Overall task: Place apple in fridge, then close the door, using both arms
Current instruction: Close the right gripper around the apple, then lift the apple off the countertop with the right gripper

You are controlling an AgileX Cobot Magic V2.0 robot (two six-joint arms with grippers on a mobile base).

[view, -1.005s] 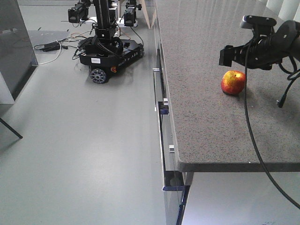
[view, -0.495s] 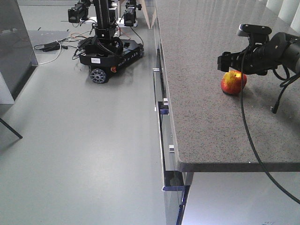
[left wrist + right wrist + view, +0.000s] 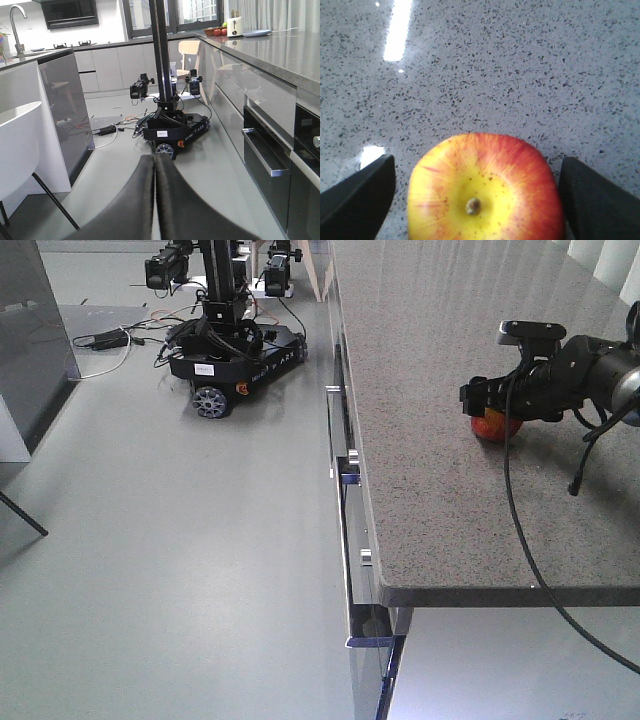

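Note:
The apple (image 3: 485, 192), red with a yellow top and a small stem, sits on the speckled grey countertop (image 3: 420, 490). In the front view only its lower red edge (image 3: 492, 428) shows under my right gripper (image 3: 486, 400). In the right wrist view my right gripper (image 3: 480, 197) is open, one black finger (image 3: 360, 192) on each side of the apple, with a small gap on both sides. My left gripper (image 3: 155, 172) is shut and empty, held over the floor. The fridge and its door are out of view.
Another black mobile robot base (image 3: 235, 350) stands on the grey floor, with cables beside it. Drawer fronts with metal handles (image 3: 345, 465) run along the counter's left edge. A grey glossy cabinet (image 3: 65, 110) and a white chair (image 3: 17, 145) are at the left.
My right gripper has moved down and left over the apple, so it now covers most of the apple in the front view. The apple has not moved.

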